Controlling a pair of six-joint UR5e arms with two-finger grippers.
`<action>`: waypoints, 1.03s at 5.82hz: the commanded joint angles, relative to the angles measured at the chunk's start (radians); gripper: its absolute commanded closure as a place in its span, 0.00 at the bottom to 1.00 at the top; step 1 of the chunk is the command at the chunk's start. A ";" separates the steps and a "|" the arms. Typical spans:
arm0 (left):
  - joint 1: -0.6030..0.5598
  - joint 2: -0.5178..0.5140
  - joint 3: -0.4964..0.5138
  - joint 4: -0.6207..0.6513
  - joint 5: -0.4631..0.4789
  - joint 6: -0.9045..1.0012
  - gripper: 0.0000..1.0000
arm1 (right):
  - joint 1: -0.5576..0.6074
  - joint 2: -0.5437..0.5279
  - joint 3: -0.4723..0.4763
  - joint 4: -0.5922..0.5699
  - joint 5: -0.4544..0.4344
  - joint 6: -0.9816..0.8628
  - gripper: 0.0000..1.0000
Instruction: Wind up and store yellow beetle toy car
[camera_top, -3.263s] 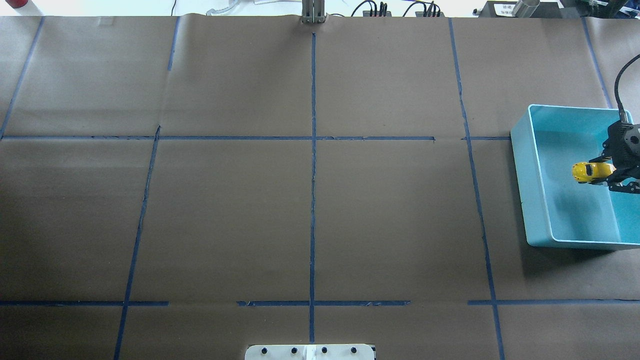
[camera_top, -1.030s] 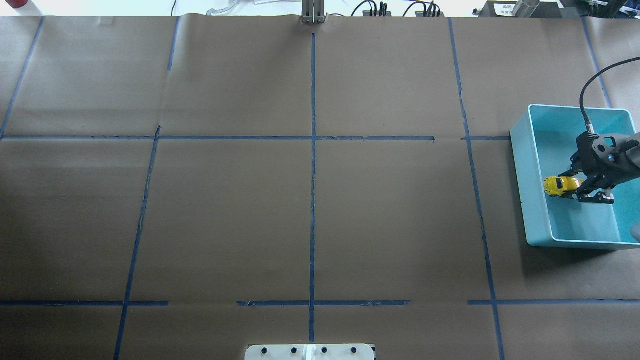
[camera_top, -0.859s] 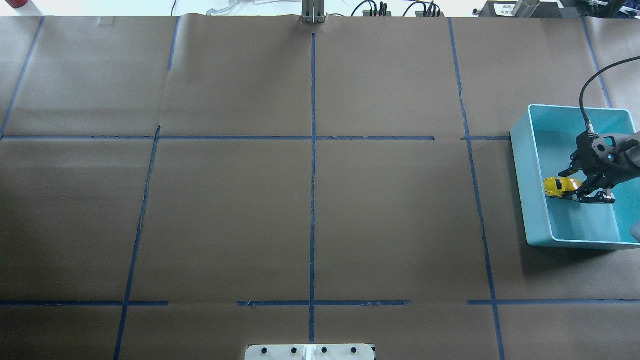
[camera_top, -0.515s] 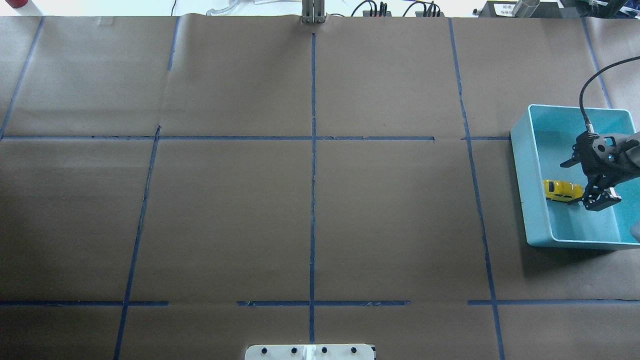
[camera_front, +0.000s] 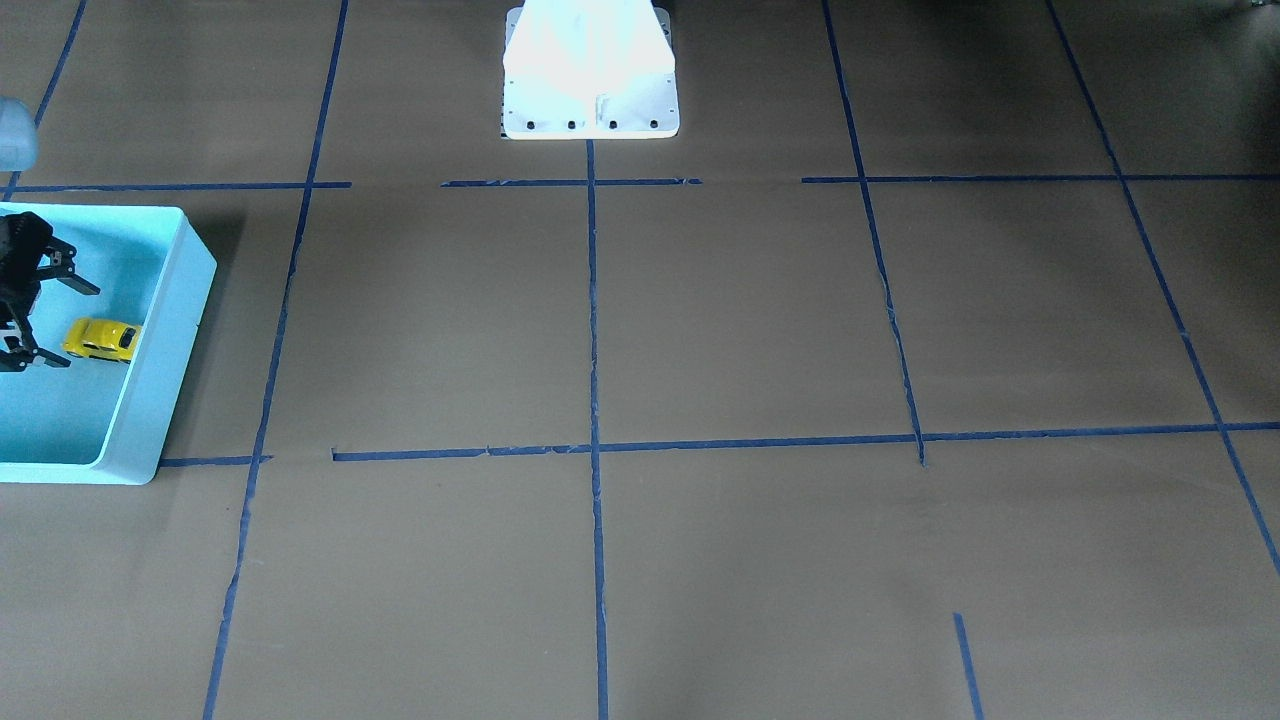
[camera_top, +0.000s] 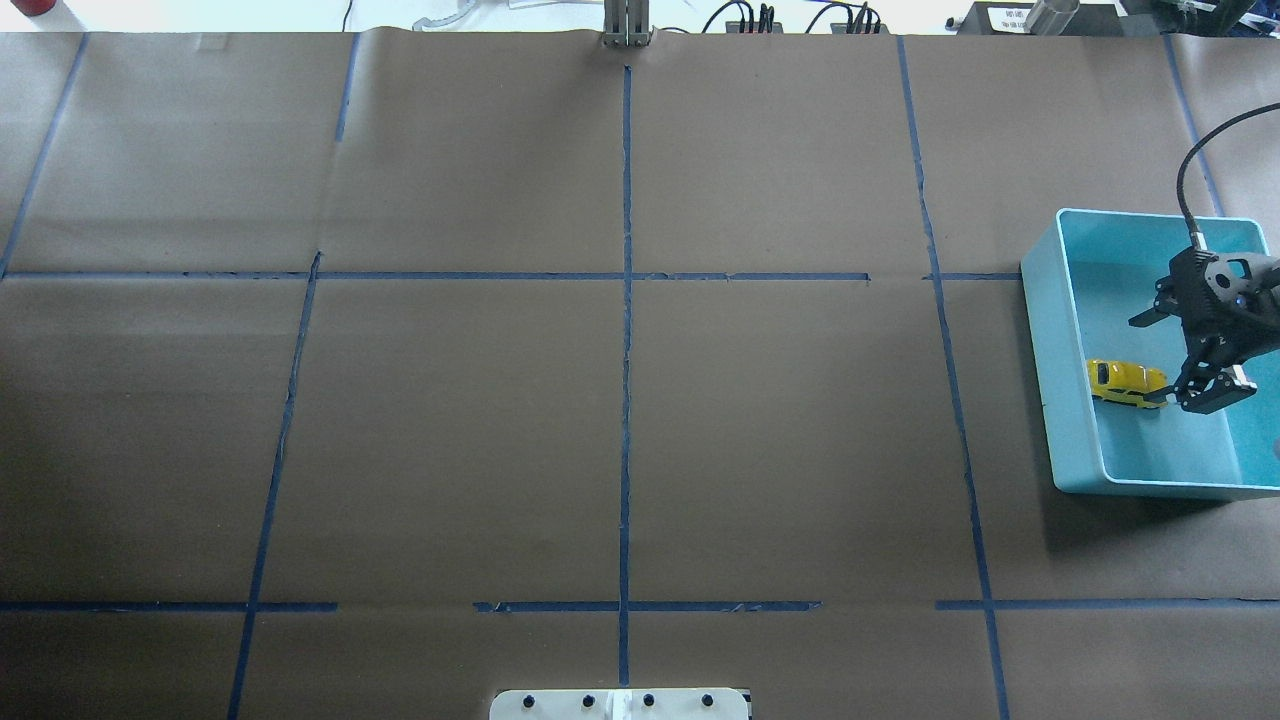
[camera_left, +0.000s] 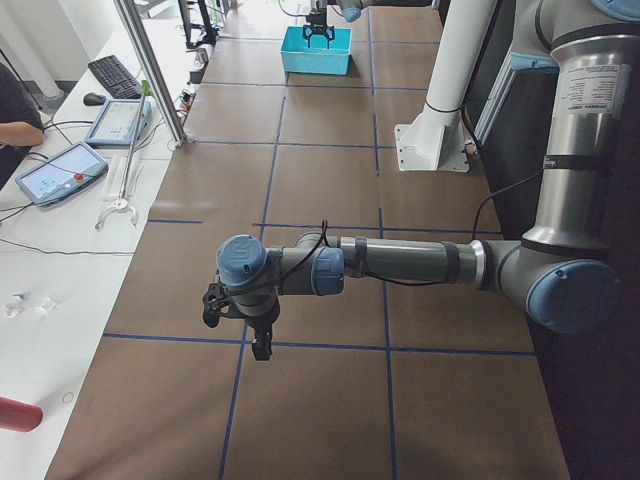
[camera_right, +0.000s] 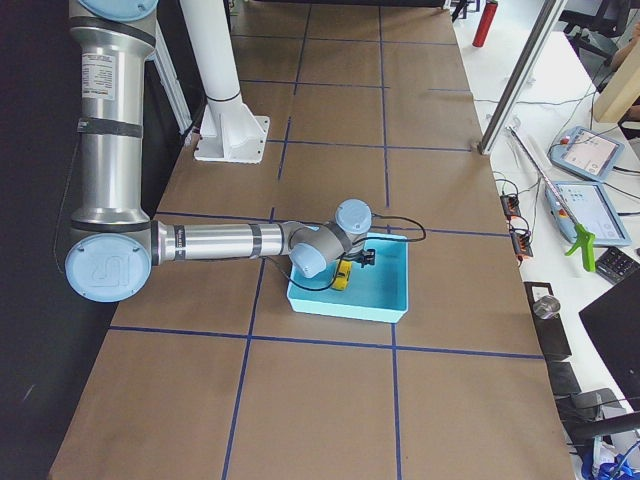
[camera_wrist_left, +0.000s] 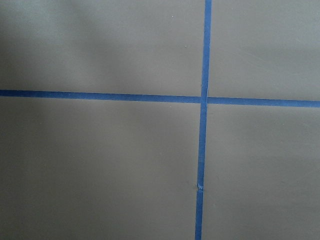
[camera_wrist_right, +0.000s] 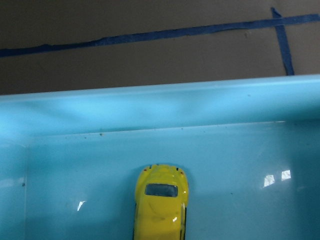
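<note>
The yellow beetle toy car rests on its wheels on the floor of the light blue bin, close to the bin's left wall. It also shows in the front view and the right wrist view. My right gripper is open and empty, just right of the car and apart from it; it shows at the front view's left edge. My left gripper hangs over bare table far from the bin, and it is open.
The table is brown paper with blue tape lines. The bin stands on the table's right side. The robot's white base stands at the near middle edge. Cables and power strips lie beyond the far edge.
My right gripper carried the car left and down to the bin's floor, opened and let it go. It has since drawn back a little to the right; the car stays put.
</note>
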 joint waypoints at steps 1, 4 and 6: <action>0.000 0.000 0.000 0.000 0.000 0.000 0.00 | 0.176 -0.001 0.007 -0.103 0.068 0.002 0.00; 0.000 -0.002 0.000 0.000 0.000 0.000 0.00 | 0.388 0.038 0.133 -0.578 0.056 0.035 0.00; 0.000 -0.002 0.000 0.000 0.000 0.000 0.00 | 0.462 -0.008 0.133 -0.654 0.055 0.330 0.00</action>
